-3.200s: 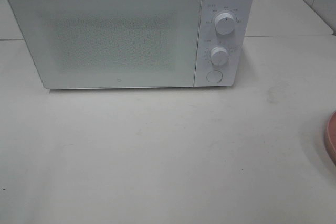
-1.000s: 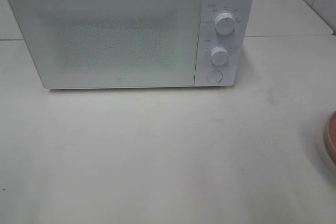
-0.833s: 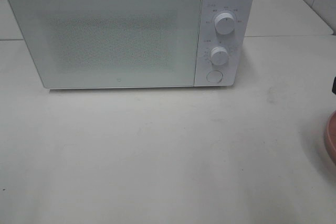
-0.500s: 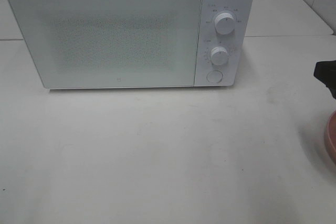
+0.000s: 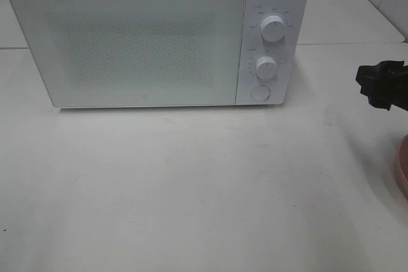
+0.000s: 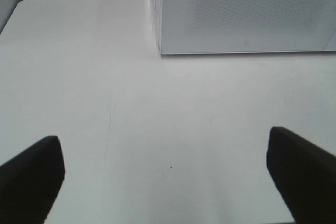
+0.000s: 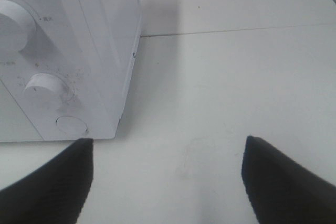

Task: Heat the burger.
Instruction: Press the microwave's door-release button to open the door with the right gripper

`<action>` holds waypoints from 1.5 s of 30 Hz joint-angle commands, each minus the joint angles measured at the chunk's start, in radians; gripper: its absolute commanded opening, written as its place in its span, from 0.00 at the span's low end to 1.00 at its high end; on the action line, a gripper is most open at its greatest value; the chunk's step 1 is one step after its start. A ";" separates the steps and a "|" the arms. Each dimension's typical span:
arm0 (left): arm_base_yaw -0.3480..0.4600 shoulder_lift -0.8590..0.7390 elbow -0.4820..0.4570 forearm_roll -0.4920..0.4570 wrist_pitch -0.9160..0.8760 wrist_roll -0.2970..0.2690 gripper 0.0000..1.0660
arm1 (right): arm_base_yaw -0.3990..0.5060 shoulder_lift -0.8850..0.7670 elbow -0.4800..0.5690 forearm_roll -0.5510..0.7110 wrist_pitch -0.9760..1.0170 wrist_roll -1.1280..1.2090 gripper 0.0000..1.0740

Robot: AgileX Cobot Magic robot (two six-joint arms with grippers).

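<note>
The burger is out of view in every frame. A white microwave [image 5: 127, 42] stands at the back of the table with its door closed. Its two knobs [image 5: 273, 28] and round button [image 5: 259, 92] sit on the right-hand panel. My right gripper [image 5: 377, 85] hovers over the table to the right of that panel, open and empty. The right wrist view shows its dark fingers [image 7: 47, 182] spread wide, with the lower knob [image 7: 47, 88] and button [image 7: 71, 124] ahead. My left gripper [image 6: 167, 177] is open and empty over bare table, facing the microwave's front [image 6: 247, 14].
The rim of a pink plate [image 5: 403, 167] shows at the right edge of the exterior view, just in front of my right gripper. A white tabletop [image 5: 191, 189] spreads in front of the microwave. A table seam runs behind it.
My right gripper has entered the exterior view from the right edge and moved left. The microwave and plate have not moved.
</note>
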 commanded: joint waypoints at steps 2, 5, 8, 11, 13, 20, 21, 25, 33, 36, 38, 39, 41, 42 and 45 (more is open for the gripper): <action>0.003 -0.009 0.003 -0.005 -0.005 0.000 0.94 | -0.005 0.061 0.001 0.003 -0.123 0.000 0.70; 0.003 -0.009 0.003 -0.005 -0.005 0.000 0.94 | 0.002 0.112 0.001 0.005 -0.197 0.000 0.70; 0.003 -0.009 0.003 -0.005 -0.005 0.000 0.94 | 0.050 0.157 0.002 0.055 -0.257 -0.019 0.70; 0.003 -0.009 0.003 -0.005 -0.005 0.000 0.94 | 0.112 0.209 0.002 0.107 -0.321 -0.052 0.70; 0.003 -0.009 0.003 -0.005 -0.005 0.000 0.94 | 0.156 0.249 0.002 0.151 -0.371 -0.086 0.70; 0.003 -0.009 0.003 -0.005 -0.005 0.000 0.94 | 0.272 0.349 0.002 0.329 -0.514 -0.175 0.70; 0.003 -0.009 0.003 -0.005 -0.005 0.000 0.94 | 0.308 0.378 0.002 0.372 -0.565 -0.186 0.70; 0.003 -0.009 0.003 -0.005 -0.005 0.000 0.94 | 0.398 0.431 0.002 0.482 -0.679 -0.192 0.70; 0.003 -0.009 0.003 -0.005 -0.005 0.000 0.94 | 0.518 0.492 -0.004 0.613 -0.795 -0.228 0.70; 0.003 -0.009 0.003 -0.005 -0.005 0.000 0.94 | 0.556 0.497 -0.004 0.656 -0.805 -0.252 0.70; 0.003 -0.009 0.003 -0.005 -0.005 0.000 0.94 | 0.570 0.497 -0.004 0.667 -0.815 -0.256 0.70; 0.003 -0.009 0.003 -0.005 -0.005 0.000 0.94 | 0.589 0.497 -0.005 0.689 -0.821 -0.263 0.70; 0.003 -0.009 0.003 -0.005 -0.005 0.000 0.94 | 0.589 0.497 -0.015 0.694 -0.814 -0.263 0.70; 0.003 -0.009 0.003 -0.005 -0.005 0.000 0.94 | 0.589 0.497 -0.019 0.694 -0.810 -0.263 0.70; 0.003 -0.009 0.003 -0.005 -0.005 0.000 0.94 | 0.589 0.497 -0.040 0.705 -0.809 -0.269 0.70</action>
